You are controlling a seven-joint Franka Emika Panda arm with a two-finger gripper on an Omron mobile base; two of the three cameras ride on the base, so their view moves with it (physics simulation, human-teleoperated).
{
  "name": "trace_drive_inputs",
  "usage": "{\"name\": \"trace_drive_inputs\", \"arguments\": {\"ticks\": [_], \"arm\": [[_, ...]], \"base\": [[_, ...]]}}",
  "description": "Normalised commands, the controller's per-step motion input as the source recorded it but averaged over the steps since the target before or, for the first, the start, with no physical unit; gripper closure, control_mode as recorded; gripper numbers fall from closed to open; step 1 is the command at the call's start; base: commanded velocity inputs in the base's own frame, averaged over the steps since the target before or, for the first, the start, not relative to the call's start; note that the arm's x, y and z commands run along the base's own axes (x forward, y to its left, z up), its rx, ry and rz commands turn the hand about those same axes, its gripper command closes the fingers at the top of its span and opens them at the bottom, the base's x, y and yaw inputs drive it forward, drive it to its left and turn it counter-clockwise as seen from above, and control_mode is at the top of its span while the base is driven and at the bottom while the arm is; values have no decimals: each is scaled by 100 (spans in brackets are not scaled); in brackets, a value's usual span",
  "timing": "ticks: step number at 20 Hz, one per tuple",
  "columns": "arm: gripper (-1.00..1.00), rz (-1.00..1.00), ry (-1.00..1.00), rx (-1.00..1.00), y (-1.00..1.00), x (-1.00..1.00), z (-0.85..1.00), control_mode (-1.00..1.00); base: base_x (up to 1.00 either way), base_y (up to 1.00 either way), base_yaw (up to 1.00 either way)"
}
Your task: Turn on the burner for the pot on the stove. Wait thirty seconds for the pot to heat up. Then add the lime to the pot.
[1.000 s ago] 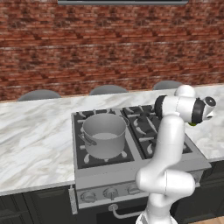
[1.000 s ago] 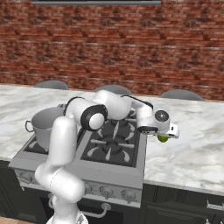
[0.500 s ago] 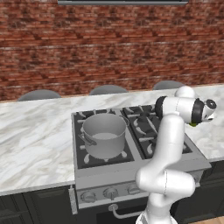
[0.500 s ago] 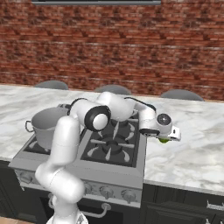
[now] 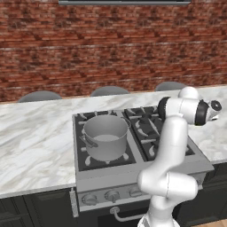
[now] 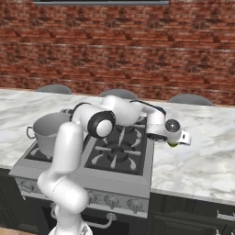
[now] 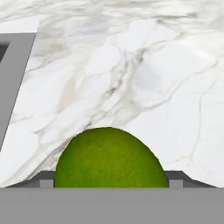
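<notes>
The lime (image 7: 111, 157), round and bright green, sits between my gripper's (image 7: 111, 183) two fingertips and spans the whole gap between them. In the right base view the lime (image 6: 173, 144) peeks out under the gripper (image 6: 174, 142), low over the marble counter just right of the stove (image 6: 120, 158). The gripper is shut on the lime. The grey metal pot (image 5: 105, 135) stands on the front left burner of the stove (image 5: 150, 131), well left of the gripper. Whether that burner is lit cannot be told.
A row of round knobs (image 5: 111, 195) runs along the stove's front. Marble counter (image 5: 31, 133) extends on both sides of the stove, with a brick wall behind. Rounded grey stool backs (image 6: 189, 98) rise beyond the counter's far edge.
The jaws have come in onto the lime. The hand has edged slightly to the right over the counter; the pot has not moved.
</notes>
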Motion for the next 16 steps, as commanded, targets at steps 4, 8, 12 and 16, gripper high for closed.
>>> {"name": "trace_drive_inputs", "arguments": {"ticks": [4, 8, 12, 16], "arm": [[100, -1, -8, -4, 0, -24, 38, -100], [100, -3, 7, 0, 0, -37, 69, -100], [100, -4, 28, 0, 1, -25, 76, -100], [100, -5, 35, 0, 3, -23, 95, -100]], "base": [[0, 0, 0], [0, 0, 0], [0, 0, 0], [0, 0, 0]]}}
